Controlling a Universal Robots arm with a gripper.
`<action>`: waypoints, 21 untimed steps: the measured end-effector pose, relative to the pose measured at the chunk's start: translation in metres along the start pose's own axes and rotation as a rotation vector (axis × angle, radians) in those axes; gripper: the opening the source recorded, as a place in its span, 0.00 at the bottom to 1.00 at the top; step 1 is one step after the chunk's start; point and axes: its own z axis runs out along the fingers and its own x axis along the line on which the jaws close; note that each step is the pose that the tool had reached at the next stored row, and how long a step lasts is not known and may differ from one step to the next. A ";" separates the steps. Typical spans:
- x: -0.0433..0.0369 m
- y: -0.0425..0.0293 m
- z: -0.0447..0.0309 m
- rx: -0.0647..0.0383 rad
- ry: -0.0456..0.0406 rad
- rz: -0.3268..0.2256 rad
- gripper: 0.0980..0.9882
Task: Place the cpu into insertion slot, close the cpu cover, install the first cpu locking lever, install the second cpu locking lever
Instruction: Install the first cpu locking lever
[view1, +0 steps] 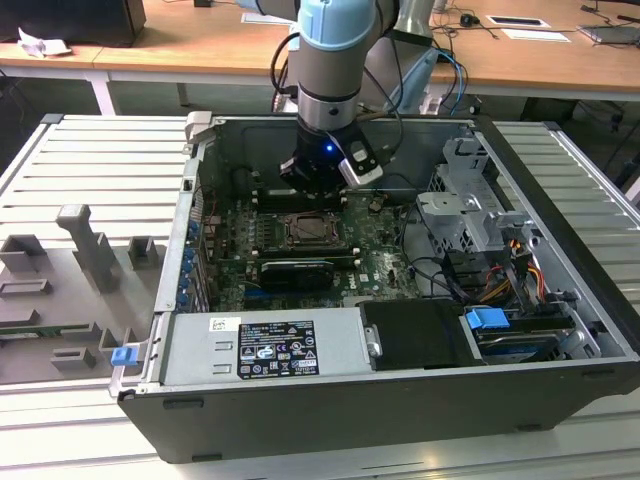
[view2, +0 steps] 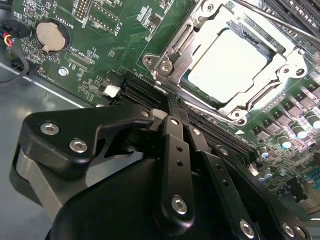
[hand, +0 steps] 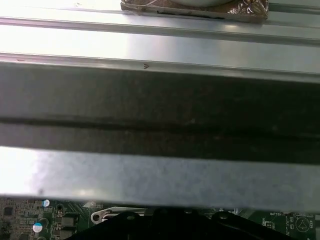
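A: Black metal links make up the gripper (view2: 170, 107) in the second wrist view. We see its two fingers (view2: 176, 150) pressed together to a single tip, closed on nothing, and that tip hangs just short of the insertion slot (view2: 231, 62), near the corner that faces the round coin battery (view2: 50, 35).

B: Taking the slot as our landmark, where is the cpu (view2: 227, 65)?

A: Inside it. We see its pale metal top lying flat in the socket, apart from the fingertips and not touched by them. The cpu cover (view2: 175, 60) lies down over the chip, its silvery frame around the pale top, which shows through the central cut-out.

B: So how far along do we judge the work?

A: We judge the placing done and the cover closed, or very nearly so. One thin rod, which we take for a locking lever (view2: 280, 20), runs along the slot's far side from the gripper; whether it is latched we cannot tell. The two lever steps look to be what is left.

B: And farther out from the slot?

A: Green motherboard (view2: 100, 60) surrounds it, with black connector strips (view2: 145, 92) between slot and fingertip. In the exterior view the gripper (view1: 318, 190) stands just beyond the slot (view1: 317, 233) inside the open computer case (view1: 400, 400), which rests on a ribbed grey table (view1: 90, 160).
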 end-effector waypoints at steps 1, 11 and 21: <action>-0.0001 -0.0001 0.0005 0.000 0.0001 0.000 0.01; -0.0012 -0.0008 0.0056 0.010 0.0004 0.000 0.01; -0.0015 0.0004 -0.0040 0.009 0.0005 0.000 0.01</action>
